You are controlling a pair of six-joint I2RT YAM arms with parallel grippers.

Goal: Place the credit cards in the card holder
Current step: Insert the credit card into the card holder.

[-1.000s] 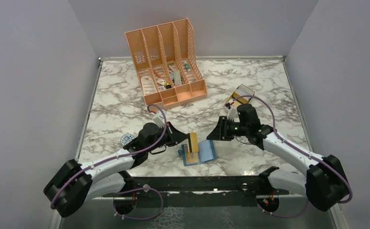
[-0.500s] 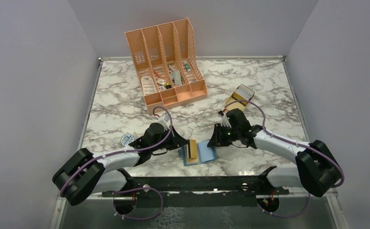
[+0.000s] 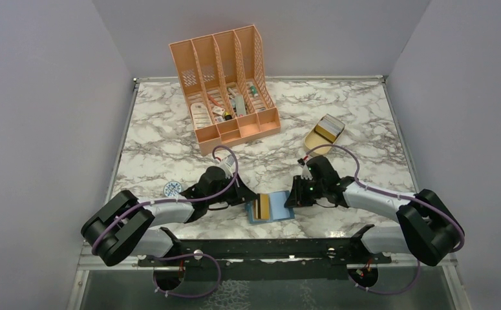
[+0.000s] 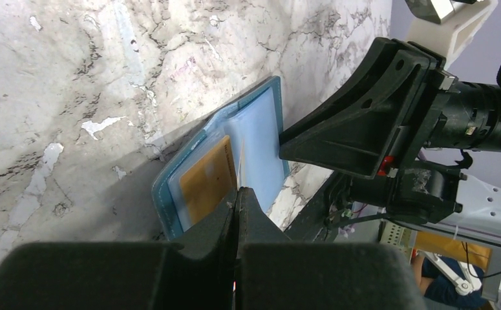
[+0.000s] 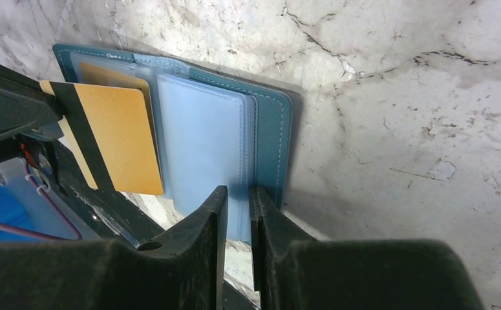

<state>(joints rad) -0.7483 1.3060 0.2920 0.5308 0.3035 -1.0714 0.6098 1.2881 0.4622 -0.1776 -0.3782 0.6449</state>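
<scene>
The teal card holder [image 3: 280, 206] lies open near the table's front edge, its pale blue leaves [image 5: 202, 142] showing. One orange card [image 4: 205, 181] sits in its left pocket. My left gripper [image 3: 249, 200] [image 4: 237, 190] is shut on a gold credit card with a dark stripe [image 5: 115, 139] [image 3: 261, 208], held low over the holder's left half. In the left wrist view that card shows only edge-on. My right gripper [image 3: 291, 197] [image 5: 238, 190] has its tips at the holder's right edge, jaws a narrow gap apart, with pale leaf showing between them.
A tan oval tray [image 3: 313, 141] holding another gold card [image 3: 329, 129] lies at the right rear. A large peach desk organizer [image 3: 228, 84] stands at the back. A round blue-white disc [image 3: 172, 188] lies by the left arm. The black front rail [image 3: 267, 245] runs just below the holder.
My left gripper has come down and laid the card from nearly upright to low over the holder. My right gripper came down to the holder's right edge and its jaws narrowed.
</scene>
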